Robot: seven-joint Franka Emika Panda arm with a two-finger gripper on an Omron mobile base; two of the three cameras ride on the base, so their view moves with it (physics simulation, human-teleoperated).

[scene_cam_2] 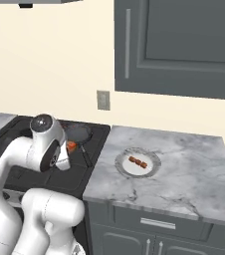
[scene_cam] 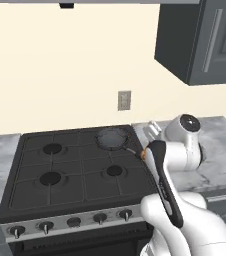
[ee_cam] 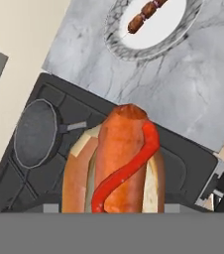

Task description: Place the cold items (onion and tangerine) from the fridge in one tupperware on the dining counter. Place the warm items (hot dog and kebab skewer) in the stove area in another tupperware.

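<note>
White arm is reaching forward over the stove (scene_cam: 70, 170), its fingers (ee_cam: 112, 211) clamped on the hot dog (ee_cam: 119, 163) above the stove's right edge; the skewer (scene_cam_2: 138, 162) is lying on a plate (scene_cam_2: 152, 168) on the bench (scene_cam_2: 184, 174) right of the stove.

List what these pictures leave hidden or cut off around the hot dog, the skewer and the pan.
- Hot dog: hand view, its near end is cut off at the bottom; the fingers on it cannot be made out.
- Hot dog, right base view: a small orange bit peeks past the arm.
- Skewer on the plate: right base view, too small to detail.
- Pan: left base view, the arm hides its handle end.
</note>
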